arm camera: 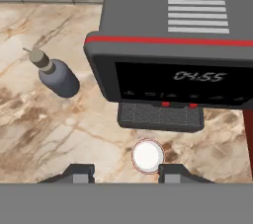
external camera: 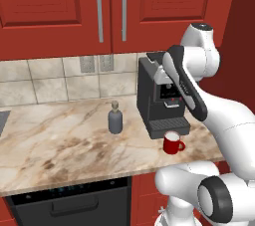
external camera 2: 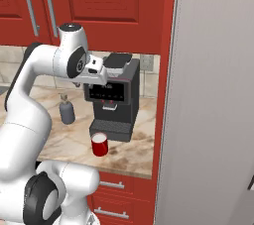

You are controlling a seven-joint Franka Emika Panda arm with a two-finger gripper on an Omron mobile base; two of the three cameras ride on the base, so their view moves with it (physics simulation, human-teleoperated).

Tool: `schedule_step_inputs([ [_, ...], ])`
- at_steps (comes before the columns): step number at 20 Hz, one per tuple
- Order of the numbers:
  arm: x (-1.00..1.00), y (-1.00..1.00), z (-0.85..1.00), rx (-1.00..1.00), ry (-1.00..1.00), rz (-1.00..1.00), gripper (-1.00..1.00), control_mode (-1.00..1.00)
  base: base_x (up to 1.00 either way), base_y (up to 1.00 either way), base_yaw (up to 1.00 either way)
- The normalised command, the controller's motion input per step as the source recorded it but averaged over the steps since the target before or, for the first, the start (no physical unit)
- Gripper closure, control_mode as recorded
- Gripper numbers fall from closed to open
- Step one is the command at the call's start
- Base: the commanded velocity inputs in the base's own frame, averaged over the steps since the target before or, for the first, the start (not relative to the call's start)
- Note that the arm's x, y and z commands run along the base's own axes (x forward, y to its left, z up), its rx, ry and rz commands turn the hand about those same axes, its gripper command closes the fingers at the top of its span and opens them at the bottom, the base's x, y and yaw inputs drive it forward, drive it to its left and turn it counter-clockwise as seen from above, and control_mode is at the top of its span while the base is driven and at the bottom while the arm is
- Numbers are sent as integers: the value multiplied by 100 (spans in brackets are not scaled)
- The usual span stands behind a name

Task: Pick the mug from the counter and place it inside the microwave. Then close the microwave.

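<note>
The red mug (external camera: pixel 172 143) was seen standing upright on the marbled surface (external camera: pixel 60 145), close to its front edge and just in front of the drip tray of the black coffee machine (external camera: pixel 158 98). From the hand camera it was viewed from straight above, so that mostly its white inside (arm camera: pixel 147 156) was shown (the handle could not be made out there). A grey soap dispenser bottle (external camera: pixel 115 118) was set further along the surface, well apart from the mug, nearer the tiled back wall (external camera: pixel 50 78).

The claw (arm camera: pixel 126 171) was held high above the surface, in front of the coffee machine, its two dark fingertips (arm camera: pixel 81 172) parted with nothing between them. The mug was seen between the tips, far below and untouched. Red cabinet doors (external camera: pixel 55 6) were hung above the surface, and a dark appliance front (external camera: pixel 69 202) was fitted beneath its front edge.
</note>
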Motion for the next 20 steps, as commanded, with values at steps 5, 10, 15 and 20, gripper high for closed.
schedule_step_inputs([
  [5, -3, 0, 0, 0, -3, 0, -100, -100, 0, 0, 0],
  [10, -4, 0, 0, 0, -1, 10, -100, -100, 0, 0, 0],
  [15, -10, -27, -26, 0, 0, 13, -100, -100, 0, 0, 0],
  [20, -18, -58, -42, -2, 5, 7, -100, -100, 0, 0, 0],
])
